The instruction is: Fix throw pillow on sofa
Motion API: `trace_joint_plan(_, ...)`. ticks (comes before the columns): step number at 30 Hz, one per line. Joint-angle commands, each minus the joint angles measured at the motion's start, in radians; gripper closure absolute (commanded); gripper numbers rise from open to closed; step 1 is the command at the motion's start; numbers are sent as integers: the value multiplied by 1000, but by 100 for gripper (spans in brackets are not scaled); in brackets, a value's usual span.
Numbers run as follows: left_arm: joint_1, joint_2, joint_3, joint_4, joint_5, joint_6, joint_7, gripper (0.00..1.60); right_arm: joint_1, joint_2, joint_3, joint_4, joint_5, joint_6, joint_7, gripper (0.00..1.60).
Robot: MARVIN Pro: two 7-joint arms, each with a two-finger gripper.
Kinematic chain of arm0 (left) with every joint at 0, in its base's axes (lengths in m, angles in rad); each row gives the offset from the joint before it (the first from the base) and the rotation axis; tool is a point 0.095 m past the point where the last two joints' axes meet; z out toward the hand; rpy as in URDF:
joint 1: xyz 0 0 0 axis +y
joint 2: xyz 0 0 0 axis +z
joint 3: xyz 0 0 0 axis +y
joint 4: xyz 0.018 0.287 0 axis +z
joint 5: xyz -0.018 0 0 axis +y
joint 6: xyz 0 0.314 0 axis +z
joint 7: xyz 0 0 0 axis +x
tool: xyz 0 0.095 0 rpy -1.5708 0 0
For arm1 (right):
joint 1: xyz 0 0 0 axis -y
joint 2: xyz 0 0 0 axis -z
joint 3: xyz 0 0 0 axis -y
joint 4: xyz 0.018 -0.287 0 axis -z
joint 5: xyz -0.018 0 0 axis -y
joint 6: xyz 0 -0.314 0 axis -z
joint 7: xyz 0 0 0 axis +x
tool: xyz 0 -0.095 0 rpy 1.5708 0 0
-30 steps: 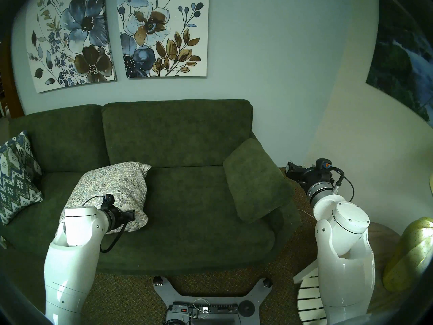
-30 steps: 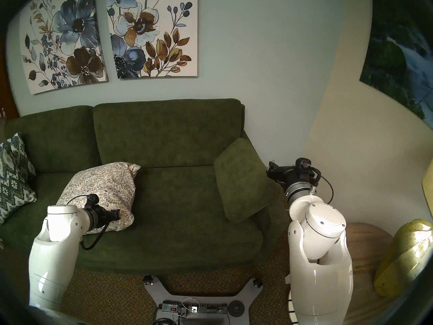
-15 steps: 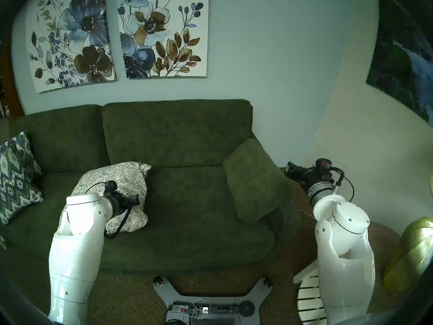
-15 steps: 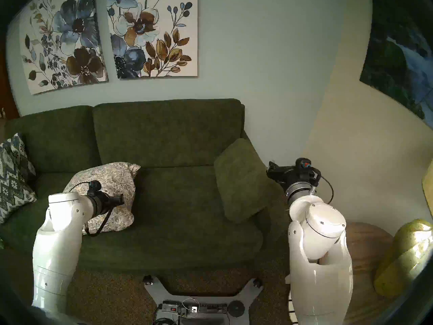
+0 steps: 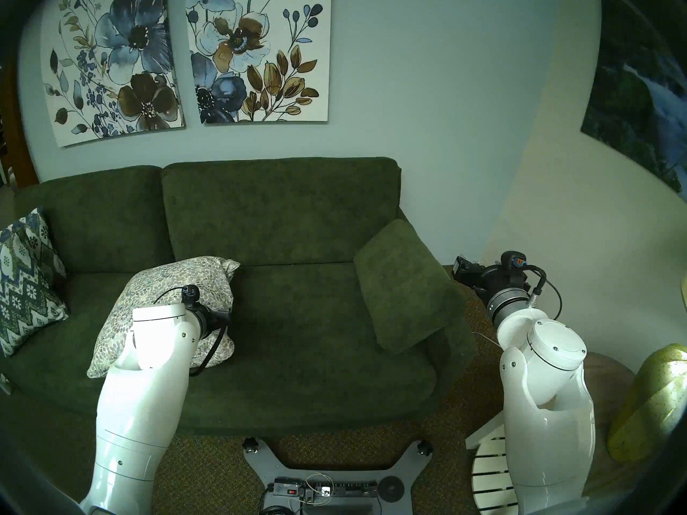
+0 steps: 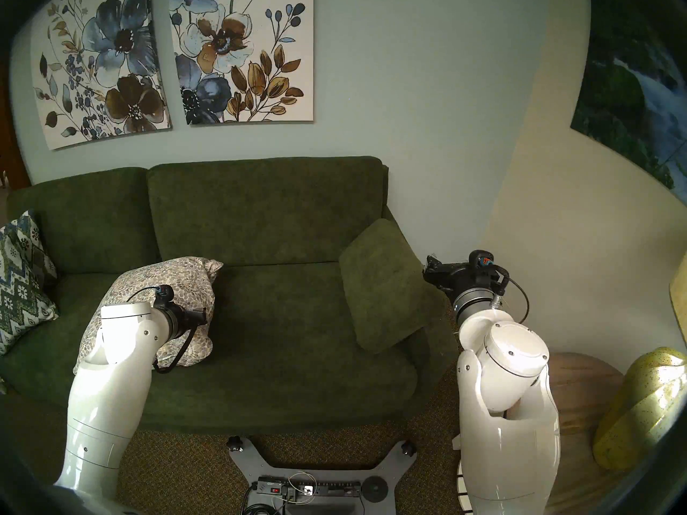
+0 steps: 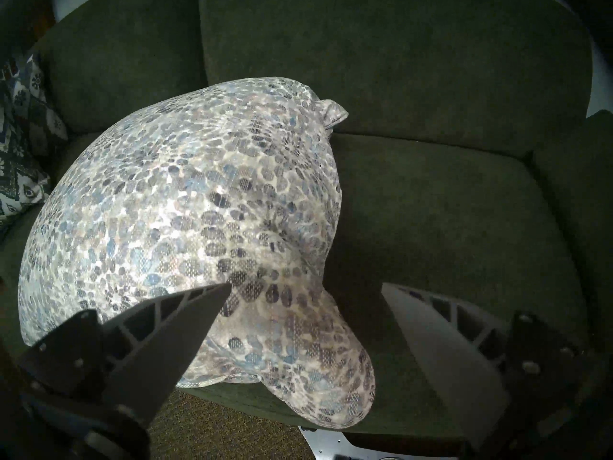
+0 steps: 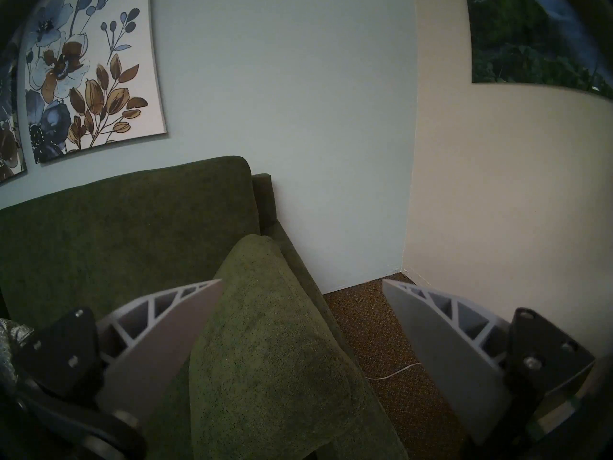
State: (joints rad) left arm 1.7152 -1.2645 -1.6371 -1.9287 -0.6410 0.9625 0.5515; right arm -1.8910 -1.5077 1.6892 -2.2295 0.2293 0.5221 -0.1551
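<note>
Your left gripper (image 7: 305, 303) has swung across the throw pillow (image 5: 174, 302) toward its right-hand edge over the last second, and the arm has come in behind it, now covering more of the pillow's near side in the head view. The pillow itself has not budged: it lies slumped on the left seat of the sofa (image 5: 297, 317), tilted, with one pointed corner up against the back cushion and another hanging at the seat's front edge.

Your fingers (image 7: 185, 320) are spread wide and hold nothing. In the left wrist view the near pointed corner of the pillow sits between them, the left finger in front of the fabric; I cannot tell whether it touches.

What this means for you: the approach looks nearly done, and the next step is likely to close on that corner or edge, then lift and stand the pillow against the back cushion. The fabric has a slight sheen and the filling is soft, so take a deep bite or it may slip out.

Your right gripper (image 8: 302, 316) has not moved; it hangs wide and empty by the plain green cushion (image 5: 405, 284) at the sofa's right arm.
</note>
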Motion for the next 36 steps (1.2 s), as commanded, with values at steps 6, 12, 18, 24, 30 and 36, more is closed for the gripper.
trace_joint_plan(6,-54,10,44,27,-56,-3,110,0,1,0,1,-15,1,-1,0,0)
trace_joint_plan(12,-86,22,52,105,-57,-3,112,0,1,0,1,-14,0,-1,0,0)
trace_joint_plan(18,-110,32,70,165,-59,-3,107,0,1,0,1,-15,0,-1,0,0)
trace_joint_plan(24,-119,41,86,203,-62,-3,106,0,1,0,1,-15,1,-1,0,0)
trace_joint_plan(30,-108,75,132,259,-19,-52,107,0,1,0,1,-14,0,-1,0,0)
trace_joint_plan(36,-84,100,174,365,25,-121,99,0,2,0,0,-14,0,-1,0,0)
